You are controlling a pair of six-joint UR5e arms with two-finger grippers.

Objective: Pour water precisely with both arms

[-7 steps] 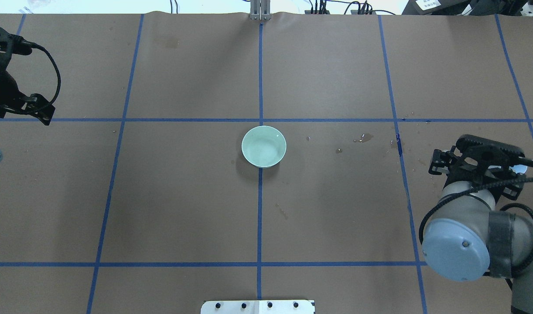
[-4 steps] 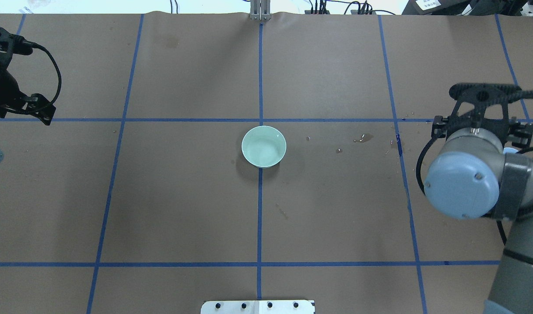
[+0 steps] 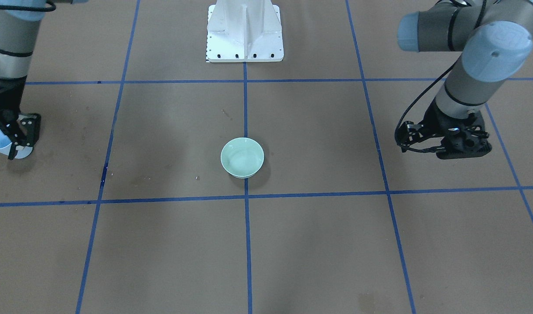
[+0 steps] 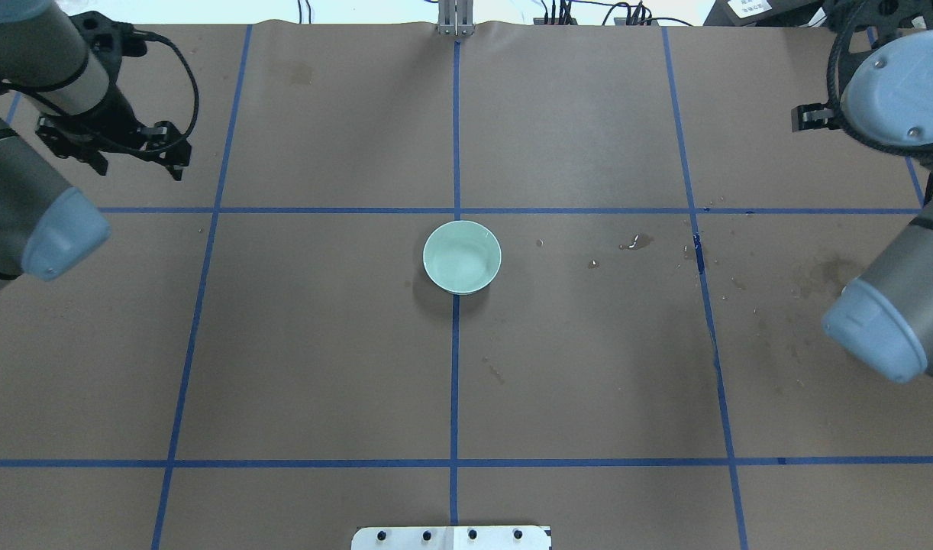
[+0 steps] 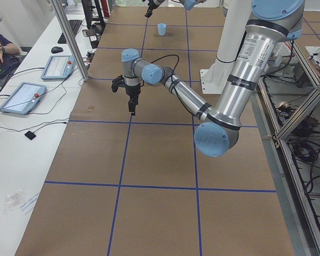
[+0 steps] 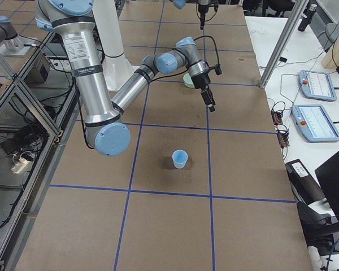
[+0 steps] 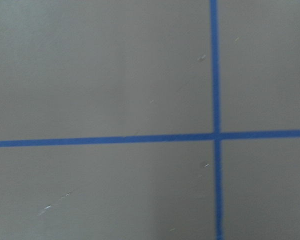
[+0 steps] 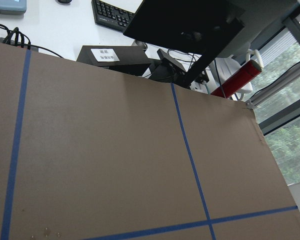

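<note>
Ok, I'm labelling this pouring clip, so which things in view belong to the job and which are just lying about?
Job in hand:
green bowl
blue cup
left gripper
right gripper

Just lying about:
wet stains on the paper
white pedestal base
control tablets on the side desk
keyboard

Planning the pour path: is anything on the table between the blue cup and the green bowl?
Nothing visible stands between them. The blue cup stands alone on the robot's right side, the green bowl at the centre; the table between them shows only small wet stains.
</note>
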